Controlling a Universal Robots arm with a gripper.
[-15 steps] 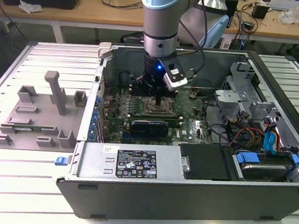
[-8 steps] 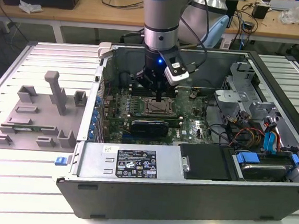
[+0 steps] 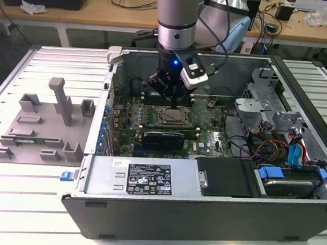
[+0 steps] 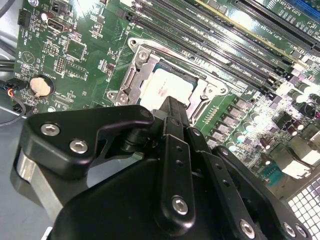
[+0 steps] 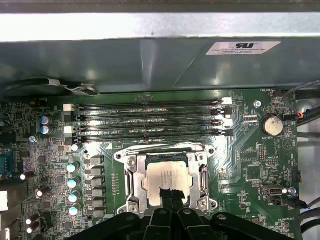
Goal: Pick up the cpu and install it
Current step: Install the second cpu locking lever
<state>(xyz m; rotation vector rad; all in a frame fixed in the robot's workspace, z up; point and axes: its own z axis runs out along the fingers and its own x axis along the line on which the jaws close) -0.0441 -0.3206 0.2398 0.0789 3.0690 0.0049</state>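
CPU (image 5: 167,177) is sitting in the socket (image 5: 167,175) on the motherboard (image 3: 153,113), flat and square inside the metal frame, so it looks seated rather than carried. There's one CPU and one socket as far as I can see.

Going left to right in the exterior view: the grey tray (image 3: 40,126) sits on the slatted table (image 3: 7,200), right beside the case (image 3: 202,206), with several upright blocks and one tall post. My guess is it's a parts holder, and I can't see a chip on it now.

Next is the open case lying on its side so the board faces up, which gives the arm a straight drop onto the socket. The gripper (image 3: 172,97) hangs right over the socket, fingers pointing down. In the first wrist view the fingertips (image 5: 170,195) come together to a narrow point touching or just above the near edge of the CPU. They look nearly closed with nothing clamped between them, though I can't tell if they're actually pressing on the chip.

Four RAM slots (image 5: 150,120) run just on the far side of the socket. One coin battery (image 5: 272,125) sits to the right of them in that view. Drives and a bundle of cables (image 3: 275,149) fill the case's right end in the exterior view.
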